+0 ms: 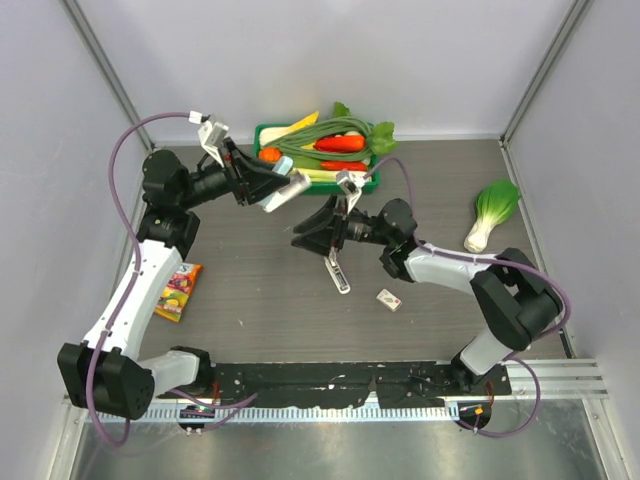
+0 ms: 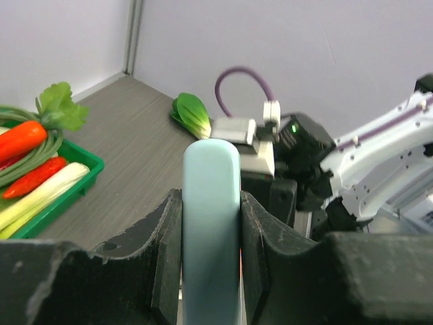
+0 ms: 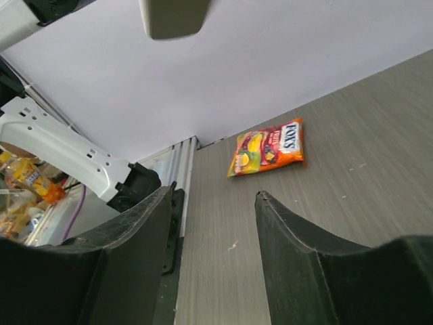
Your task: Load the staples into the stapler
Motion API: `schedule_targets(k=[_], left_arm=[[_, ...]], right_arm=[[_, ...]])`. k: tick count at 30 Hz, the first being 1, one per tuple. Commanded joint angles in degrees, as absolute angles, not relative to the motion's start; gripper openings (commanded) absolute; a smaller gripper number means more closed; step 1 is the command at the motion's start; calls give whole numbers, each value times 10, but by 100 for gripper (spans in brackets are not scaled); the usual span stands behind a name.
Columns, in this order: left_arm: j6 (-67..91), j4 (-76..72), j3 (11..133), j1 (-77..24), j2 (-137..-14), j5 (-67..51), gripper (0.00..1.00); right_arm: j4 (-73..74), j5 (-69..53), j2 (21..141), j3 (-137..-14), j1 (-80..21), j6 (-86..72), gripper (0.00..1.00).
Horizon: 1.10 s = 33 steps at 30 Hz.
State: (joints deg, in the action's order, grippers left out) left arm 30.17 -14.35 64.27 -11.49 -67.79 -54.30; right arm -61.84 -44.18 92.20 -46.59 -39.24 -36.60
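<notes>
My left gripper [image 1: 270,186] is shut on a pale blue stapler [image 1: 288,189] and holds it in the air in front of the green tray. In the left wrist view the stapler [image 2: 211,223] stands clamped between both fingers. My right gripper [image 1: 305,233] is open and empty, just right of and below the stapler; its jaws [image 3: 213,196] frame bare table, and the stapler's end [image 3: 174,17] shows above them. The staples, a tiny whitish box [image 1: 389,299], lie on the table to the right of and nearer than the right gripper. A slim dark-and-silver bar [image 1: 338,273] lies under the right gripper.
A green tray [image 1: 259,133] of toy vegetables stands at the back, also in the left wrist view [image 2: 86,167]. A toy pak choi [image 1: 493,212] lies at the right. A colourful candy bag [image 1: 178,291] lies at the left, seen past the right jaws [image 3: 267,146].
</notes>
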Motion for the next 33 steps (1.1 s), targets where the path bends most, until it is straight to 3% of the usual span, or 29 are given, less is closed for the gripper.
schedule_targets(k=[1, 5, 9, 15, 33], left_arm=[[237, -152, 636, -119, -657, -627, 0], [137, -41, 635, -134, -648, -665, 0], [14, 79, 648, -145, -639, -671, 0], [-148, 271, 685, -177, -641, -670, 0], [-189, 303, 679, -212, -645, -633, 0]], right_arm=[[-532, -517, 845, -514, -368, -273, 59], [-393, -545, 804, -544, -360, -166, 61], [-132, -528, 766, -593, -353, 33, 61], [-49, -570, 745, -656, -323, 91, 60], [-183, -564, 782, -581, -355, 1, 54]])
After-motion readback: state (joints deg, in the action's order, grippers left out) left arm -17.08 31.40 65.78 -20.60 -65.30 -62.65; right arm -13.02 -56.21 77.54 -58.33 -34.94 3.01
